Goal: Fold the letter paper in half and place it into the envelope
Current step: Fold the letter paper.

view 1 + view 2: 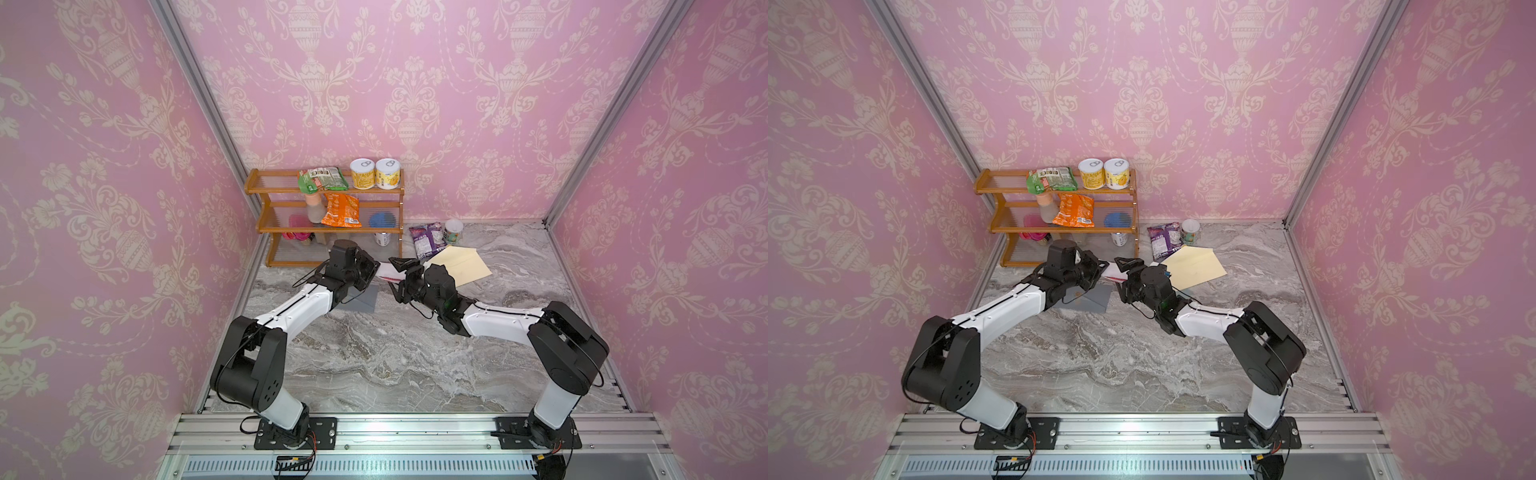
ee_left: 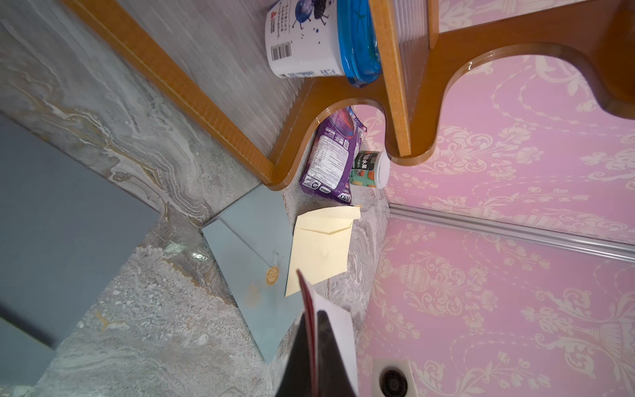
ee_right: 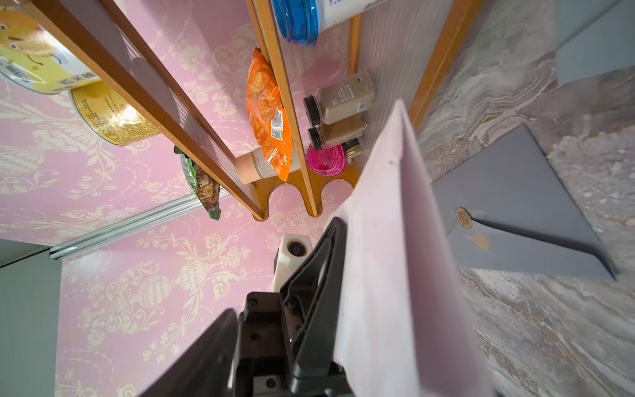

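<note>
1. Wooden shelf (image 1: 270, 191), far left against the wall. It stores items that play no part in the task. A bottle on its lowest tier (image 3: 343, 98) reads "BLACK PEPPER". A white tub (image 2: 302, 44) with a blue lid carries a barcode and a blueberry drawing; its print is too small to read.

2. Grey envelope (image 1: 362, 300). It lies flat on the desk (image 1: 374, 353), under the left forearm. Its pointed flap is folded down and carries a round gold seal whose text is not legible.

3. Left fingers (image 2: 323, 343). They are clenched on the letter paper (image 1: 385, 272) and hold it off the desk between the two arms, probably so that the sheet can be re-gripped or steered.

4. Letter paper. It is white with a red face. Whether the fold is finished cannot be told.

5. Right fingers (image 3: 319, 271). They are spread and not clamped. The sheet lies along one of them.

6. Purple snack bag (image 1: 428, 241) and a small cup (image 1: 454, 231), near the back wall. Their labels are unreadable.

7. Cream envelope (image 1: 461, 266). It lies flat just beyond the right wrist with its flap open, ready to receive the sheet. It appears the likelier target, but that is not certain.
</note>
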`<state>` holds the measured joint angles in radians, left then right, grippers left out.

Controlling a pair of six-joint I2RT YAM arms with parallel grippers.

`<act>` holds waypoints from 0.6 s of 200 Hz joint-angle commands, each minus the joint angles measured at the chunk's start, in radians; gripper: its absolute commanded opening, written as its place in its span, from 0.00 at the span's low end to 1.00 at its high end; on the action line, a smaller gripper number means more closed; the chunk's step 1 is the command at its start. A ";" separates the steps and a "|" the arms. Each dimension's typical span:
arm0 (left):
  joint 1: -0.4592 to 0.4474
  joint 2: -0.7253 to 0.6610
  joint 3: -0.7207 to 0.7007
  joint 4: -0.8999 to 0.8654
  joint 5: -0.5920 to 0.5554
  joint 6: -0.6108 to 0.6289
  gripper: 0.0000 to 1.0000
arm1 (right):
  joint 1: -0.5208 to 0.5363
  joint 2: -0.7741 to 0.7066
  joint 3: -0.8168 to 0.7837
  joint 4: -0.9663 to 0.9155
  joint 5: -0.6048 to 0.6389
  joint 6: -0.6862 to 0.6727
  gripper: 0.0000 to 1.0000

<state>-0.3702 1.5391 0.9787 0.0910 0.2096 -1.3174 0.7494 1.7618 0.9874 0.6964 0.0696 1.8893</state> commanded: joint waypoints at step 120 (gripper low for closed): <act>0.009 -0.143 -0.049 -0.146 -0.089 0.178 0.99 | -0.081 -0.028 0.026 -0.074 -0.082 -0.086 0.00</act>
<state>-0.4019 1.4551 0.9497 0.0364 0.0761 -1.2617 0.7124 1.7630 1.0069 0.6312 0.0875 1.8805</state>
